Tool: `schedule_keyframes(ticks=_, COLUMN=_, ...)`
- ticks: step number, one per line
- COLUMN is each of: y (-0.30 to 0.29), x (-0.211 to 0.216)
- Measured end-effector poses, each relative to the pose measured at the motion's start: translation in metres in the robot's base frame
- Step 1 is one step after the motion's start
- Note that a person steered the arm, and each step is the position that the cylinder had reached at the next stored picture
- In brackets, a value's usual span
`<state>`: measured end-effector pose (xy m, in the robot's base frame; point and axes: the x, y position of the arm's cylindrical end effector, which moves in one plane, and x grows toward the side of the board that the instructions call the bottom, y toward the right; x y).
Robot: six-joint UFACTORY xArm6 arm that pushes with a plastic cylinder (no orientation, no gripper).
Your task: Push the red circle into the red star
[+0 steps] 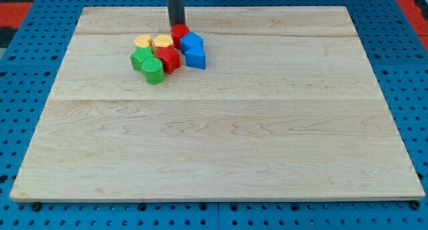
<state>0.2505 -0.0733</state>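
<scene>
The red circle (178,34) sits at the top of a tight cluster of blocks near the board's upper left. My tip (177,24) stands at the circle's top edge, touching or nearly touching it. The red star (168,58) lies just below and a little to the left of the circle, with the yellow blocks to the left of the circle. The circle and the star look close together, possibly touching.
The same cluster holds two yellow blocks (142,41) (162,42), a green star (140,58), a green circle (154,69) and two blue blocks (191,42) (197,56). The wooden board (221,136) lies on a blue pegboard.
</scene>
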Motion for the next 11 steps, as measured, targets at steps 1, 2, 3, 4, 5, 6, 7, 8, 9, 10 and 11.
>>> schedule_keyframes(ticks=1, y=0.001, x=0.000)
schedule_keyframes(ticks=2, y=0.032, x=0.000)
schedule_keyframes(ticks=3, y=0.062, x=-0.001)
schedule_keyframes(ticks=4, y=0.085, x=-0.001)
schedule_keyframes(ticks=5, y=0.064, x=-0.001)
schedule_keyframes(ticks=6, y=0.032, x=0.006)
schedule_keyframes(ticks=7, y=0.014, x=0.025)
schedule_keyframes(ticks=8, y=-0.005, x=0.034)
schedule_keyframes(ticks=9, y=-0.019, x=0.034)
schedule_keyframes(ticks=10, y=-0.001, x=0.033)
schedule_keyframes(ticks=11, y=0.041, x=0.025)
